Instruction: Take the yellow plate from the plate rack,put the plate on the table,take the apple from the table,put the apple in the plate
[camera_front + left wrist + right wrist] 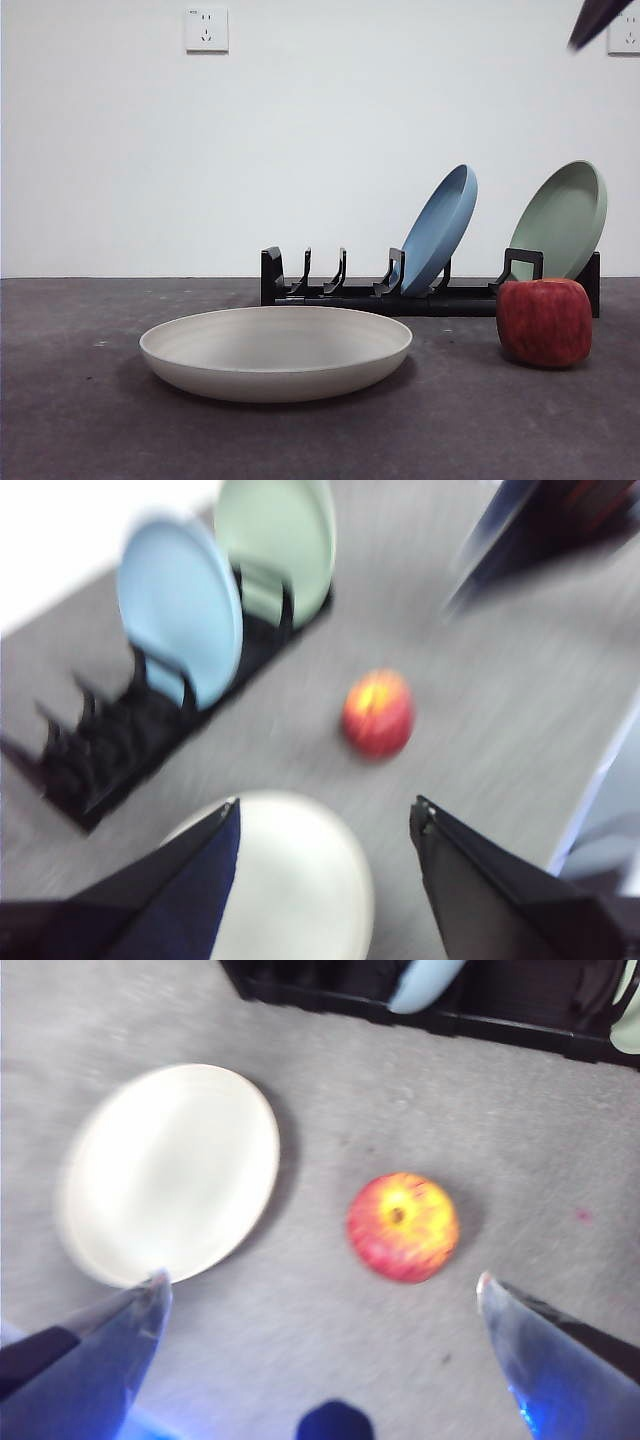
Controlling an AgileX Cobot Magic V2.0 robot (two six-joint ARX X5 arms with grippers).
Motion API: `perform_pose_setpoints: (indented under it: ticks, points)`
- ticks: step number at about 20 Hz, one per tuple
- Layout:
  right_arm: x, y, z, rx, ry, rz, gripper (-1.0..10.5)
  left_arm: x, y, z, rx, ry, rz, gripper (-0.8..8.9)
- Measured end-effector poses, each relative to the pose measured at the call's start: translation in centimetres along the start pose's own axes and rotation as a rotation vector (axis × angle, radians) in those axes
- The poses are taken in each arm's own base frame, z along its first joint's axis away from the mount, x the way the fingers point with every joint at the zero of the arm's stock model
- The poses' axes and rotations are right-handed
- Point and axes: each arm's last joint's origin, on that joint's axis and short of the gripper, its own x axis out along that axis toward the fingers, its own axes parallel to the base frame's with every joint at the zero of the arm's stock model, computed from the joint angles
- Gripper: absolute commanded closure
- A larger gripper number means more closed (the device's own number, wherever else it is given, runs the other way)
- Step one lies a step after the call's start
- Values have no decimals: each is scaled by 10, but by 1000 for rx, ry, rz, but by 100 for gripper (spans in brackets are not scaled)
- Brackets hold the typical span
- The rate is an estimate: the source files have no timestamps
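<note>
The yellow plate (276, 352) lies flat and empty on the table (80, 420), in front of the plate rack (430, 295). To its right on the table stands the red apple (544, 322). My right gripper (322, 1290) hangs open above the table with the apple (403, 1226) and the yellow plate (170, 1172) below it, touching neither. High over the table, my left gripper (325, 815) is open and empty, above the yellow plate (300, 880), with the apple (378, 713) further off. A black tip (597, 20) shows at the front view's top right corner.
A blue plate (438, 228) and a pale green plate (560, 220) lean in the rack's right slots; its left slots hold nothing. The other arm (540, 530) shows dark in the left wrist view. A white wall with sockets stands behind.
</note>
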Motion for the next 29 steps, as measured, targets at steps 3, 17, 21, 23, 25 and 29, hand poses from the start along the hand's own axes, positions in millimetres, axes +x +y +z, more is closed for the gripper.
perform_pose_setpoints:
  ticks: [3, 17, 21, 23, 25, 29]
  points:
    - [34, -9, 9, -6, 65, -40, 254, -32, 7, 2, -52, -71, -71, 528]
    - [158, -28, 2, -29, 337, -115, 253, -50, 10, -8, -169, -10, -123, 530]
    - [170, -28, -2, -31, 370, -106, 259, -50, 10, -8, -172, -9, -123, 530]
    - [171, -26, -2, -36, 368, -103, 363, -50, 10, -8, -172, -9, -123, 530]
    - [171, -25, -2, -35, 369, -102, 533, -50, 10, -8, -172, -9, -123, 530]
    - [171, -25, -2, -8, 374, -107, 662, -50, 10, -8, -172, -9, -123, 530]
